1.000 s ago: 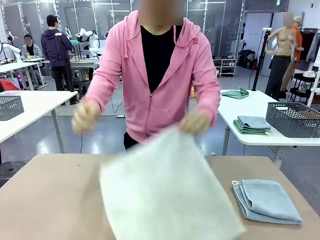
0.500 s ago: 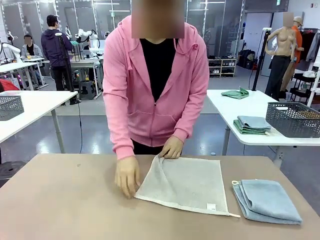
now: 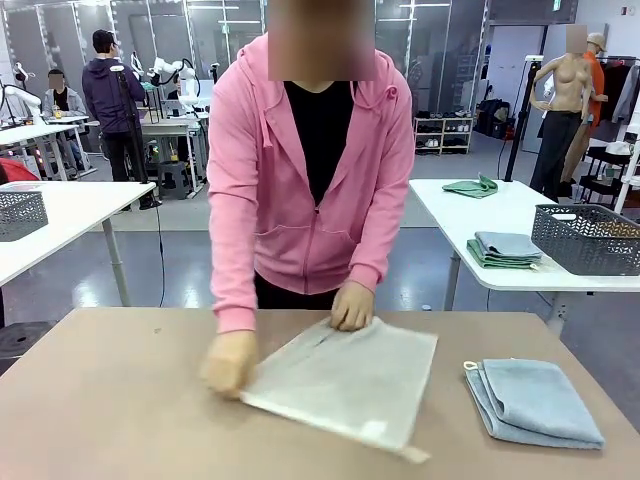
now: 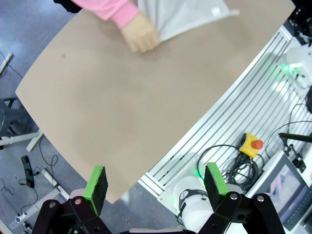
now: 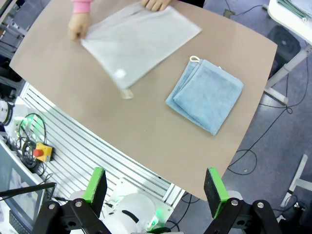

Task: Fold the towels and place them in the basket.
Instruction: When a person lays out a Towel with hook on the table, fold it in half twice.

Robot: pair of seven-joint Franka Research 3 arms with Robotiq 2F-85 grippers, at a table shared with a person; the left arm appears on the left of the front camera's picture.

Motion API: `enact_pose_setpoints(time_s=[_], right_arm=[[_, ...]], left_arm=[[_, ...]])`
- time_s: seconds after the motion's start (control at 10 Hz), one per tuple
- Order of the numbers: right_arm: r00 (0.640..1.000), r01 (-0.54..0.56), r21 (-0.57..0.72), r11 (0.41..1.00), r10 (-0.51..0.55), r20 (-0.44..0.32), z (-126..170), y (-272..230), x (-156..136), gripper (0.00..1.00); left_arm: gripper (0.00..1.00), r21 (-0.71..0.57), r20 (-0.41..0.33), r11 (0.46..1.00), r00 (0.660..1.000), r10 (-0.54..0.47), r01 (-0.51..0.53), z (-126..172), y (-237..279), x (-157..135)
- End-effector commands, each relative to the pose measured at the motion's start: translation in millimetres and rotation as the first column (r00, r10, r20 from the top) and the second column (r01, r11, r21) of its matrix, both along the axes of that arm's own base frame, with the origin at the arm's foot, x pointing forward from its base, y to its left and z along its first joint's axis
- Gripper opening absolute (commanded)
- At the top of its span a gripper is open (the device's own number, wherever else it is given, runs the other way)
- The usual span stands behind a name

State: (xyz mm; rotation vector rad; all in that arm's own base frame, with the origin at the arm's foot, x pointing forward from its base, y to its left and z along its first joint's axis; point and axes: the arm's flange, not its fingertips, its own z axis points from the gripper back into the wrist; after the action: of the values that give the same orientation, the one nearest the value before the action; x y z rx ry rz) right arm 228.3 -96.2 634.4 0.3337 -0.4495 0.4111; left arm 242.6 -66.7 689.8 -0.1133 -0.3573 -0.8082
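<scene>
cream towel (image 3: 340, 385) lying by the bench's far edge, held by the person's hands (image 3: 352, 305); folded blue towel (image 3: 535, 400) by its right edge; left gripper (image 4: 155, 180) and right gripper (image 5: 155, 184) both wide, holding nothing.
</scene>
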Motion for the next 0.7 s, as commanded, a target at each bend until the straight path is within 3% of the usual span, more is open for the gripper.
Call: enact_pose_setpoints(time_s=[0.0, 0.6], right_arm=[[1.0, 0.008, -0.001, 1.0, -0.008, -0.011, -1.2, -2.0, 0.6, 1.0], [1.0, 0.008, -0.001, 1.0, -0.008, -0.011, -1.2, -2.0, 0.6, 1.0]], left_arm=[[1.0, 0.002, 0.002, 1.0, 1.0, 0.001, -0.001, 1.3, 0.1, 0.5], [1.0, 0.002, 0.002, 1.0, 1.0, 0.001, -0.001, 1.3, 0.1, 0.5]])
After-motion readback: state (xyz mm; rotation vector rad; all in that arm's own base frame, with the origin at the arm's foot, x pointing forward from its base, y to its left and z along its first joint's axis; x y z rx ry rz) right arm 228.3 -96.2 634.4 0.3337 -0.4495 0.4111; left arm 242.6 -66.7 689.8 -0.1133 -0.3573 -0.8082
